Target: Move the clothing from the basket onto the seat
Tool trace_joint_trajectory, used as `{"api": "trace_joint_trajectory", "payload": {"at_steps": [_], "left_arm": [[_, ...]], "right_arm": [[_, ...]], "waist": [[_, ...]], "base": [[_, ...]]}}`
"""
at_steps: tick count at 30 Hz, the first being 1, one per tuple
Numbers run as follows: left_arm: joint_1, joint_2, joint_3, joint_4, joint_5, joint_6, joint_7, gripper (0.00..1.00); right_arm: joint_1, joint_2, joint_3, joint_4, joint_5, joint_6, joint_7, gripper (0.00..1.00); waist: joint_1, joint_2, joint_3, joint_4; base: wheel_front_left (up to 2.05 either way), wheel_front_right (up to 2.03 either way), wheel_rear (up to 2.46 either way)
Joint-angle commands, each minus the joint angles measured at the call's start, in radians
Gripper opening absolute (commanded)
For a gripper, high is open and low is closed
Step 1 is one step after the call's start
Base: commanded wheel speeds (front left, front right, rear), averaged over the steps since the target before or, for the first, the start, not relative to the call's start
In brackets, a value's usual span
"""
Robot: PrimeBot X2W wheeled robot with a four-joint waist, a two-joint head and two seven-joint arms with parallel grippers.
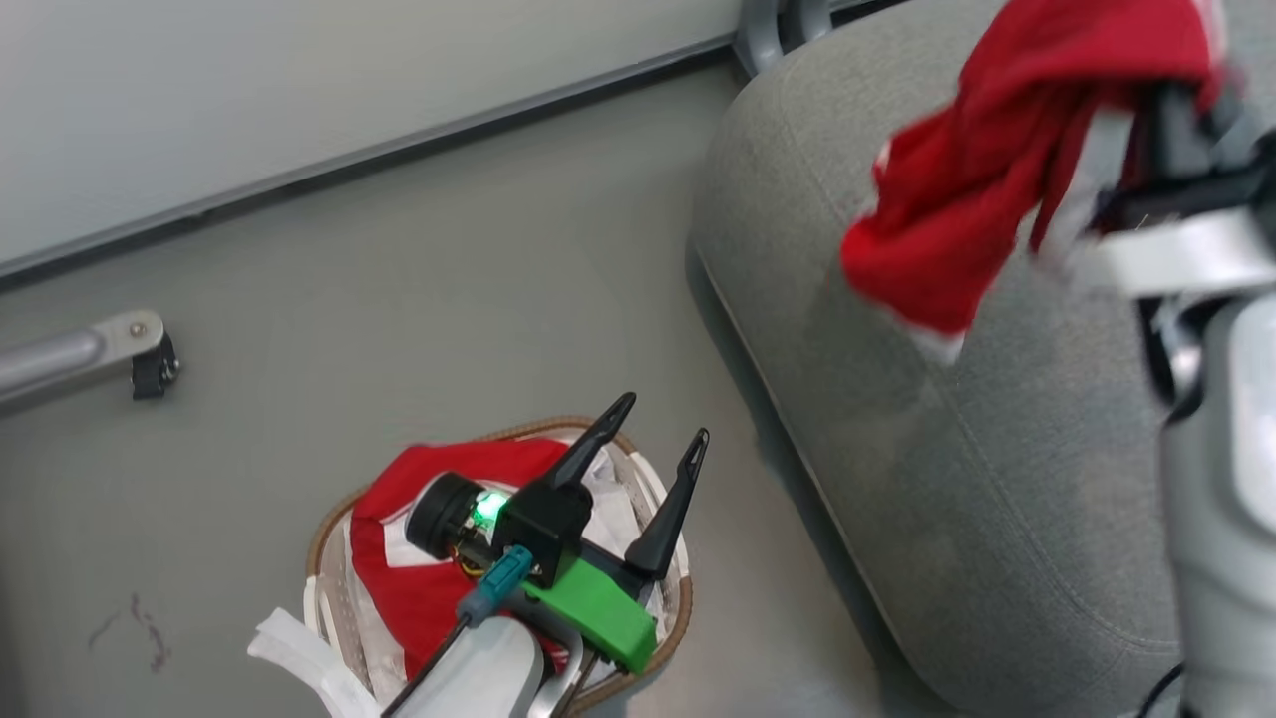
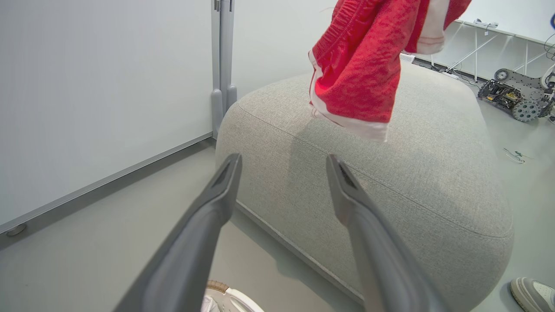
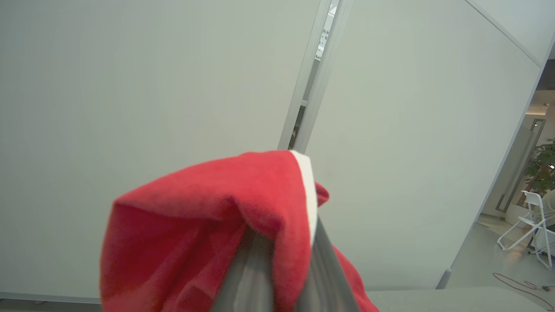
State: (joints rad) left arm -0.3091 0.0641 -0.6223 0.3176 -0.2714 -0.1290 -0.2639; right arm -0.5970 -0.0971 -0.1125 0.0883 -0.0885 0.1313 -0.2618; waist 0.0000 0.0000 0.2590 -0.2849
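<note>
At upper right of the head view, you see the right gripper point(image 3: 288, 260) pinching the shorts point(image 1: 957, 199) over the seat point(image 1: 997, 479), not yet released, while at lower centre the left gripper point(image 1: 665, 417) hangs spread above the jersey point(image 1: 419, 588) lying in the basket point(image 1: 678, 618).

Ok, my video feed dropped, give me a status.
Right gripper shut on the shorts, hanging over the seat. Left gripper open above the basket, jersey inside. Nothing between shorts and seat.

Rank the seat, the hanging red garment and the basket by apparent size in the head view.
1. seat: clearly largest.
2. red garment and basket: look alike; the garment hangs nearer the camera, so unranked.
</note>
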Motion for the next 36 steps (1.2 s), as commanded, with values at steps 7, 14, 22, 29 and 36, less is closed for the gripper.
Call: {"api": "trace_joint_trajectory", "payload": {"at_steps": [7, 14, 22, 29, 36], "left_arm": [[-0.077, 0.028, -0.010, -0.040, 0.037, -0.003, -0.001, 1.00], [-0.141, 0.052, -0.005, -0.054, 0.069, -0.003, -0.001, 1.00], [-0.170, 0.069, 0.012, -0.061, 0.096, -0.003, -0.001, 1.00], [-0.170, 0.082, 0.025, -0.051, 0.107, -0.003, -0.001, 1.00], [-0.166, 0.089, 0.023, -0.042, 0.102, -0.003, -0.001, 1.00]], "right_arm": [[-0.334, -0.173, -0.042, 0.125, -0.019, -0.001, -0.005, 0.00], [-0.517, -0.289, -0.116, 0.292, -0.037, -0.001, -0.004, 0.00], [-0.449, -0.298, -0.178, 0.427, -0.057, -0.001, -0.004, 0.00], [-0.346, -0.268, -0.171, 0.483, -0.035, -0.001, -0.004, 0.00], [-0.270, -0.253, -0.173, 0.524, 0.008, -0.001, -0.004, 0.61]], "waist": [[0.0000, 0.0000, 0.191, 0.079], [0.0000, 0.0000, 0.329, 0.111], [0.0000, 0.0000, 0.418, 0.106], [0.0000, 0.0000, 0.445, 0.075], [0.0000, 0.0000, 0.434, 0.055]], "base": [[0.00, 0.00, 0.00], [0.00, 0.00, 0.00], [0.00, 0.00, 0.00], [0.00, 0.00, 0.00], [0.00, 0.00, 0.00]]}}
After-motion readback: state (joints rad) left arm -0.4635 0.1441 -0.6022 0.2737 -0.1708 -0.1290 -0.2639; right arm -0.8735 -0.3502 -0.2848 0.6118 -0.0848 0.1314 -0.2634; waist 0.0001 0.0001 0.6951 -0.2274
